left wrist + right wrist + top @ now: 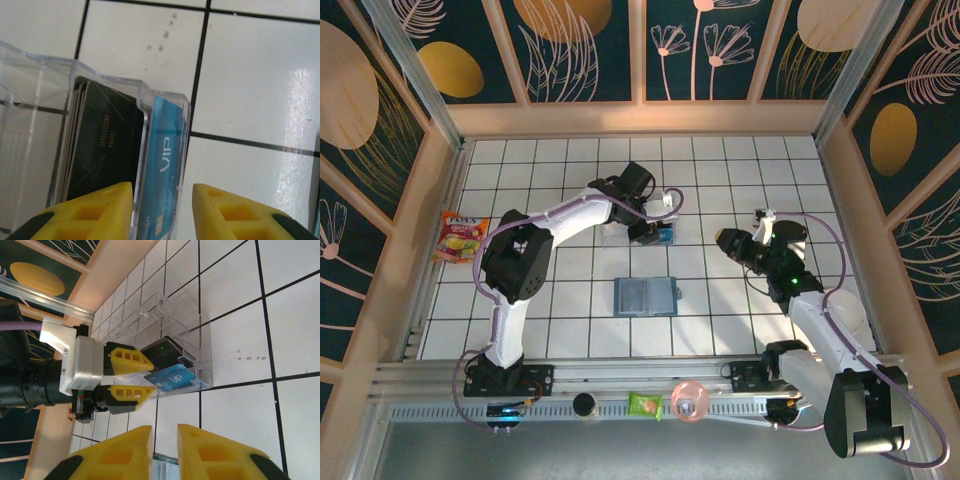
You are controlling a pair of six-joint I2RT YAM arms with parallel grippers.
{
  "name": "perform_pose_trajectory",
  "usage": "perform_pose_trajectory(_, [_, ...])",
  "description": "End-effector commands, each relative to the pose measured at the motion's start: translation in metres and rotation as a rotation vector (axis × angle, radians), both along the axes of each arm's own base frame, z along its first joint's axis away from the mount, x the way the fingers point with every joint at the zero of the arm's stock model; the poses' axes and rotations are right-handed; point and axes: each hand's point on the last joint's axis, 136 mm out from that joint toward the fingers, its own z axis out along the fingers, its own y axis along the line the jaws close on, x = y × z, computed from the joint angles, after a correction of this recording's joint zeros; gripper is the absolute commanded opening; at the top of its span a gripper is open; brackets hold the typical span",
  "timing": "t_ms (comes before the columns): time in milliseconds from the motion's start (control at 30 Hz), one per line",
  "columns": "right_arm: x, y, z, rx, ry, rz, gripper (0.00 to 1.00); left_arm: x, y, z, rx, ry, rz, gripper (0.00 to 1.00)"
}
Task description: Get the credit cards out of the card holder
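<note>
White tiles (720, 300), wallet (645, 297) open mid-table, my left gripper (162, 192) parted over the blue card (167, 160) in the tray (30, 75) by black cards (105, 145), right gripper (165, 432) ajar, empty: nearly done, I reckon.

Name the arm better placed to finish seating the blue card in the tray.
Left: left gripper straddles the blue card in the clear tray; right gripper hovers apart over tiles.
</note>
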Motion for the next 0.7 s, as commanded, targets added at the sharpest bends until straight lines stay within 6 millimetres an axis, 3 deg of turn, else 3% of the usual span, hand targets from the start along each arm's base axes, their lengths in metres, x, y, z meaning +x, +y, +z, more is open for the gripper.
perform_pose_trajectory(0, [-0.001,0.001,0.005,0.006,-0.028,0.016,0.25,0.015,-0.012,0.043,-0.09,-0.065,0.048,0.38])
perform_pose_trajectory(100, [-0.004,0.008,0.002,-0.026,-0.024,0.037,0.34,0.02,-0.019,0.091,-0.205,-0.116,0.082,0.39])
perform_pose_trajectory(200, [-0.009,0.029,-0.001,-0.105,-0.033,0.082,0.42,0.024,-0.014,0.157,-0.402,-0.186,0.145,0.43])
perform_pose_trajectory(267, [-0.014,0.046,-0.004,-0.152,-0.033,0.131,0.45,0.024,-0.001,0.198,-0.562,-0.225,0.214,0.49])
perform_pose_trajectory(333, [-0.019,0.066,-0.01,-0.203,-0.022,0.193,0.46,0.016,0.021,0.251,-0.779,-0.287,0.312,0.59])
perform_pose_trajectory(433, [-0.029,0.097,-0.013,-0.273,-0.036,0.29,0.48,-0.007,0.054,0.292,-1.051,-0.315,0.445,0.75])
perform_pose_trajectory(467, [-0.033,0.109,-0.015,-0.297,-0.039,0.334,0.48,-0.014,0.067,0.297,-1.129,-0.305,0.499,0.82])
perform_pose_trajectory(567, [-0.046,0.141,-0.024,-0.381,-0.042,0.448,0.5,-0.024,0.1,0.286,-1.256,-0.219,0.687,0.98])
perform_pose_trajectory(667, [-0.062,0.168,-0.045,-0.469,-0.022,0.556,0.51,-0.028,0.126,0.256,-1.259,-0.12,0.882,0.99])
